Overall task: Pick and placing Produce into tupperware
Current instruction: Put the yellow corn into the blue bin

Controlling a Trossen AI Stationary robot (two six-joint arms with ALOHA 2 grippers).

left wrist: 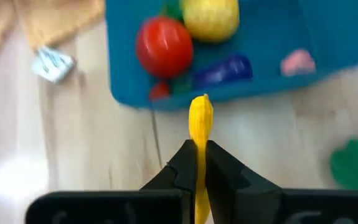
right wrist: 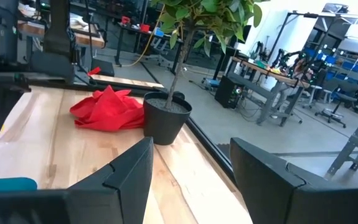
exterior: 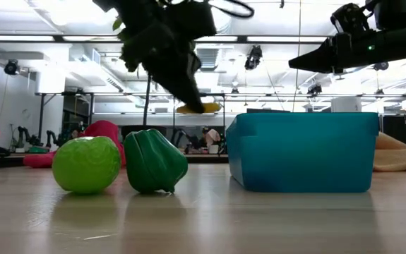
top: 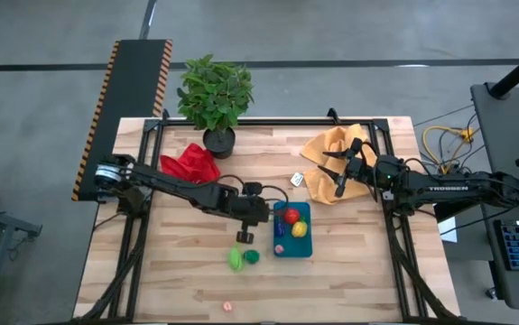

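Left wrist view — left tool pinched tight on yellow produce beside tupperware; right tool partly open, empty

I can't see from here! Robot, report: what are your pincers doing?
Left pincer shut on yellow produce, beside the tupperware. Right pincer open, waiting over mustard cloth. Nothing blocking.

Bright, even ceiling strip lights — soft shadows; left wrist view blurred throughout.

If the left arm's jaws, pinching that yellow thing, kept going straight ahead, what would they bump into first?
Probably the near wall of the teal tupperware, just ahead of the left gripper and its yellow piece of produce. If they are high enough to clear the rim, the purple eggplant inside comes next; depth is unclear.
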